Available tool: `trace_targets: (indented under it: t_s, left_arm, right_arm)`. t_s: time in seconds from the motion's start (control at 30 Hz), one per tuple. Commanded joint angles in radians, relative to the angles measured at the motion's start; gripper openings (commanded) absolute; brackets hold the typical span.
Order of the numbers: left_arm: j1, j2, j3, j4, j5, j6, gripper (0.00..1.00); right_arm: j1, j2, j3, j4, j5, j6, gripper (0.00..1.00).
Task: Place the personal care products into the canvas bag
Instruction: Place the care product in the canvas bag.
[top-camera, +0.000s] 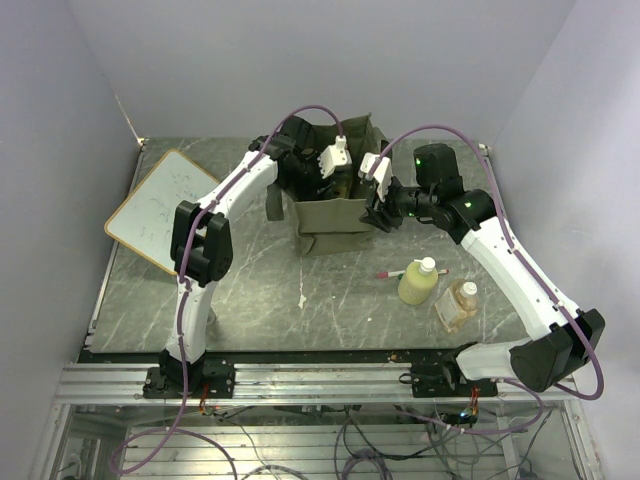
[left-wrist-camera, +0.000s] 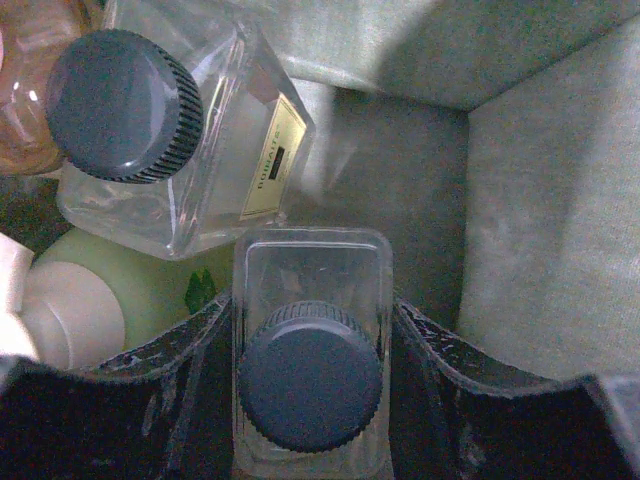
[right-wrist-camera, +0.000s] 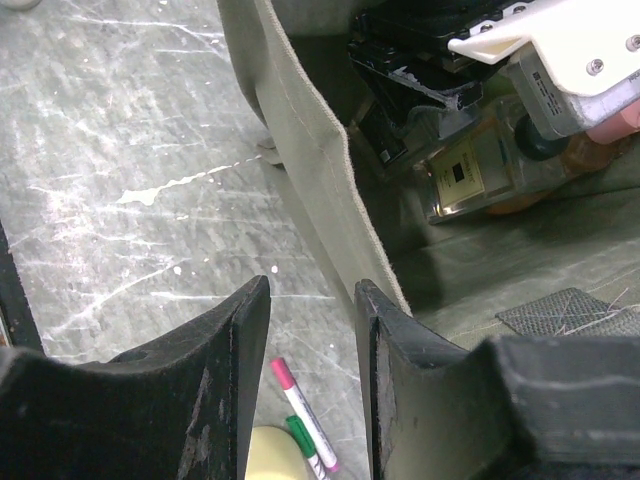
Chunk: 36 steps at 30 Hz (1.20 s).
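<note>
Bottle between left jaws inside canvas bag

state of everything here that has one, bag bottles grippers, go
canvas bag, upright, mouth open
left gripper, inside the bag, shut on clear square bottle
clear square bottle, capped, gripped, inside the bag
labelled clear bottle, capped, tilted, in the bag
right gripper, open, empty, at the bag's rim
yellow-green bottle, capped, out on the table
amber square bottle, capped, out on the table
pen, lying on the table
</note>
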Motion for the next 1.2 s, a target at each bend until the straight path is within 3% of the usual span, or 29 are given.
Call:
trace_targets:
  t_s: [0.0,0.67,0.93,1.17]
  left_arm:
    - [-0.006,-0.022,0.02,0.047,-0.012,-0.043,0.46]
    - [-0.012,-0.134,-0.039,0.058,-0.052,-0.126,0.78]
    - [-0.014,-0.185,-0.044,0.065,-0.046,-0.141,0.86]
    - [-0.014,-0.227,-0.039,0.081,-0.066,-0.148,0.87]
  right_arm:
    - [-0.005,-0.011,0.026,0.023,0.007,-0.008,0.4]
    - [-0.005,-0.007,0.042,0.015,0.007,-0.005,0.4]
    - [-0.005,-0.007,0.049,0.013,0.003,-0.003,0.41]
    - [-0.005,-0.012,0.053,0.013,0.0,0.003,0.42]
